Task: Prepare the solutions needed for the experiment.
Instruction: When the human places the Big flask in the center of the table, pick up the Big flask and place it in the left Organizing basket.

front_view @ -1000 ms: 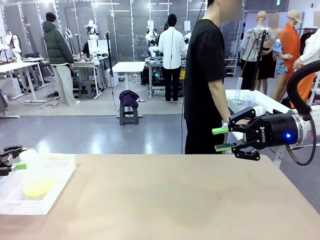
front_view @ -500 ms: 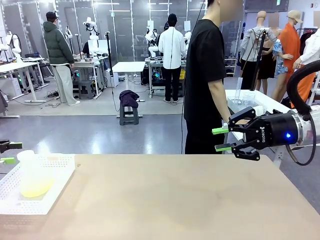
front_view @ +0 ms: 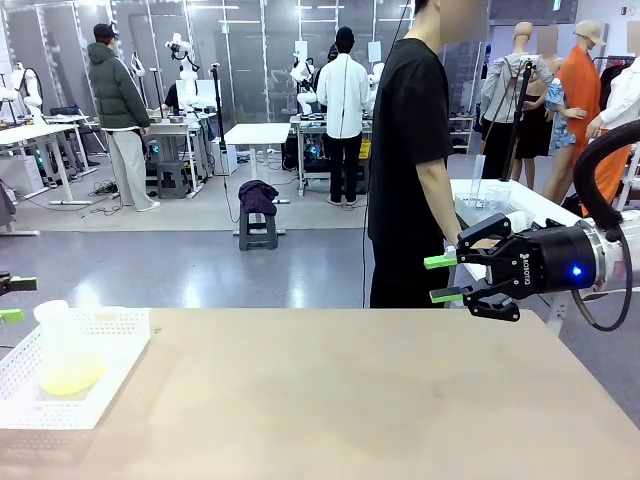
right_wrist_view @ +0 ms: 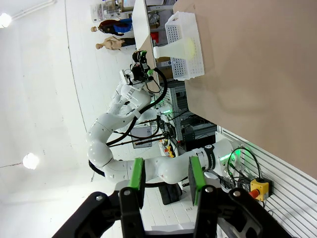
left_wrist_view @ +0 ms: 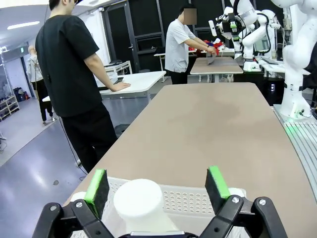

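Two end effectors logged over the desk [front_view: 350, 400]. Found the left end effector [front_view: 12, 300] spread wide and empty, just beside the neck of the flask [front_view: 62, 340]. Found that flask upright, long axis vertical, in the white basket [front_view: 100, 405] at the desk's left corner, the solutions [front_view: 70, 378] a shallow yellow-green layer at its bottom. Saw its white top between the left fingers [left_wrist_view: 97, 184] in the wrist view. Saw the right end effector [front_view: 441, 279] half spread, gripping nothing, well apart at the far right. Judged the left arm nearer.
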Robot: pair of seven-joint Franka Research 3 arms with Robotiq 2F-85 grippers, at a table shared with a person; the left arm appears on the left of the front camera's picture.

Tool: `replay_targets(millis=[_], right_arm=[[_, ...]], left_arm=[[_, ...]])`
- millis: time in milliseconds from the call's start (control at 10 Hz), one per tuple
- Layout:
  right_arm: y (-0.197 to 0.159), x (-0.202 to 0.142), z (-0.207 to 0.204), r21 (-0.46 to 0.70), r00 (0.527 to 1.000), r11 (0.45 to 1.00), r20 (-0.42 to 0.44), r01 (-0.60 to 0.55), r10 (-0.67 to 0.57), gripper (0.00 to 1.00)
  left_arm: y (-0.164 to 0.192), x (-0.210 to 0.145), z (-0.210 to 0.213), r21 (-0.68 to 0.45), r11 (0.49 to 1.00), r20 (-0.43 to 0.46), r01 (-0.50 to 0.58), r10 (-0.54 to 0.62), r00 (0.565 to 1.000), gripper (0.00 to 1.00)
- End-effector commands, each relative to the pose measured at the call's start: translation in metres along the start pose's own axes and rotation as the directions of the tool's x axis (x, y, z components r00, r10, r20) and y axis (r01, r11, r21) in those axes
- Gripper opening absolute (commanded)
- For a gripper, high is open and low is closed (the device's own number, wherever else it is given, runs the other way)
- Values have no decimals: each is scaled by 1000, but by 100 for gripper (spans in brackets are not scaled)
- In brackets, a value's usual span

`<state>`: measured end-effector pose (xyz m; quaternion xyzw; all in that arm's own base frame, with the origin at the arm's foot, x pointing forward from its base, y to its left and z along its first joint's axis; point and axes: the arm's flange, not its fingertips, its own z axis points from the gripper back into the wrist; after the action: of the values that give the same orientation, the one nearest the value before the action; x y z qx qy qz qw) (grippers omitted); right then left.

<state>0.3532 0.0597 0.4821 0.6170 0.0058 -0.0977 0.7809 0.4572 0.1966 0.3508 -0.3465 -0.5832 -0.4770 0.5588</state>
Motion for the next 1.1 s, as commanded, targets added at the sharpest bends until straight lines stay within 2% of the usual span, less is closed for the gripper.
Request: replay_targets(millis=[0,300,500,600,800,900,1000], right_arm=[[1,0,0,13,1000,1000,0,9,-9,46],[1,0,0,13,1000,1000,0,9,-9,46],[1,0,0,13,1000,1000,0,9,-9,46],[1,0,0,13,1000,1000,0,9,-9,46],[1,0,0,13,1000,1000,0,9,-9,46],[1,0,0,13,1000,1000,0,9,-9,46],[1,0,0,13,1000,1000,0,9,-9,46]], left_arm=[[-9,8,1,13,999,49,30,-31,998,100],[-15,20,-5,-5,999,85,36,-36,996,100],[-24,49,-6,-3,998,76,60,-59,995,100],[-28,68,-16,19,999,78,45,-47,996,100],[-41,104,-60,-32,997,54,67,-65,996,100],[-43,110,-72,-76,992,39,99,-97,995,100],[-44,112,-86,-80,994,58,71,-66,996,100]])
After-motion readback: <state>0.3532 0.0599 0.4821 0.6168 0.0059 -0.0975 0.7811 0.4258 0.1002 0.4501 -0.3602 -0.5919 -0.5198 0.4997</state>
